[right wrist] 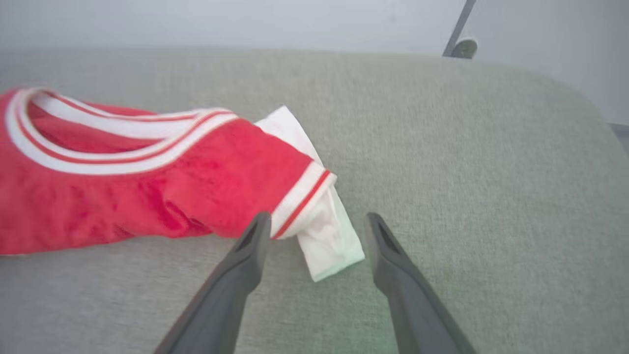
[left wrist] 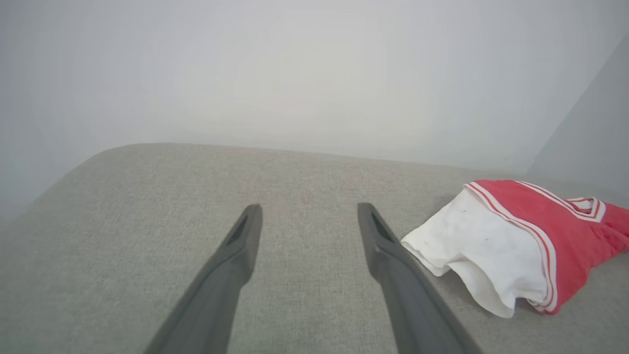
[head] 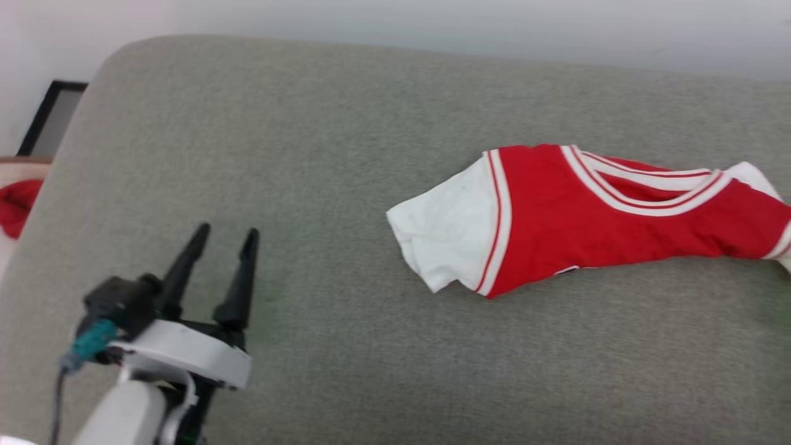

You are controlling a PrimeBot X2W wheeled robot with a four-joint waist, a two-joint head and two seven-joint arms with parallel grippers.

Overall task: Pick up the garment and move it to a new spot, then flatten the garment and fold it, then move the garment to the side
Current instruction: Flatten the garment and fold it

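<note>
Garment [head: 581, 216] lies bunched at frame right on grey cushion [head: 309, 154]; my left end effector [head: 227, 230] gapes lower left, my right end effector [right wrist: 318, 216] stands apart, white sleeve [right wrist: 329, 243] between its fingers [right wrist: 236, 275].

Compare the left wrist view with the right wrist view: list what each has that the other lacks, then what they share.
Left wrist view: the open left gripper over bare cushion, with one white sleeve lying to its right, apart. Right wrist view: the open right gripper straddling the tip of the opposite white sleeve, and a thin dark pole against the wall. Shared: the red jersey with its striped neckline, the grey cushion, the pale wall.
</note>
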